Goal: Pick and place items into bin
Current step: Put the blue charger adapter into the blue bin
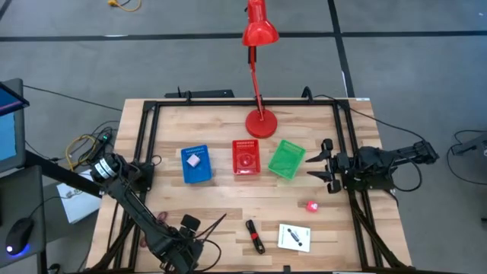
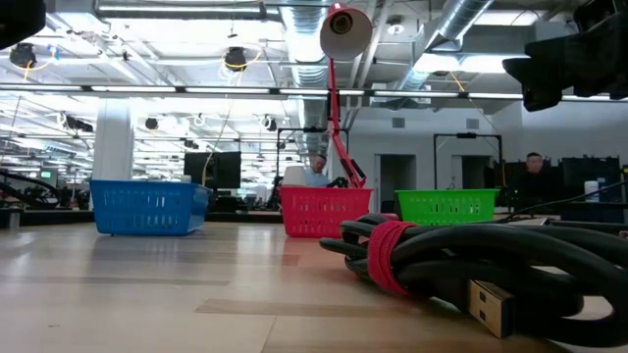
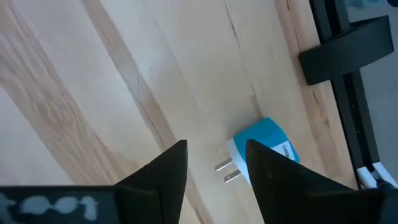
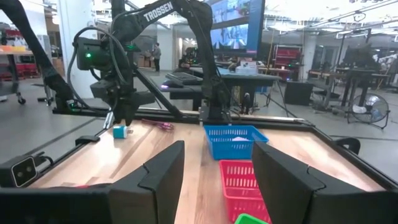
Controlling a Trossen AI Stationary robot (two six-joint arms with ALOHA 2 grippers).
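the left pincer (image 3: 214, 165) hangs released over the blue plug (image 3: 264, 152) on the tabletop (image 3: 124, 81); it should drop squarely astride before clenching, while the right pincer (image 1: 323, 169) waits released.

Ahead of the left jaws (image 3: 214, 165), which stand apart, a blue plug (image 3: 264, 149) lies just past the tips, in line with the right finger, on bare surface (image 3: 124, 74). A black frame rail (image 3: 339, 56) runs beside it and bounds that side. The right jaws (image 1: 321, 166), also apart, hang just beside the green bin (image 1: 287, 159). Ahead of them, the red bin (image 4: 244, 177) and blue bin (image 4: 235, 139) stand in the way; open wood lies to one side.
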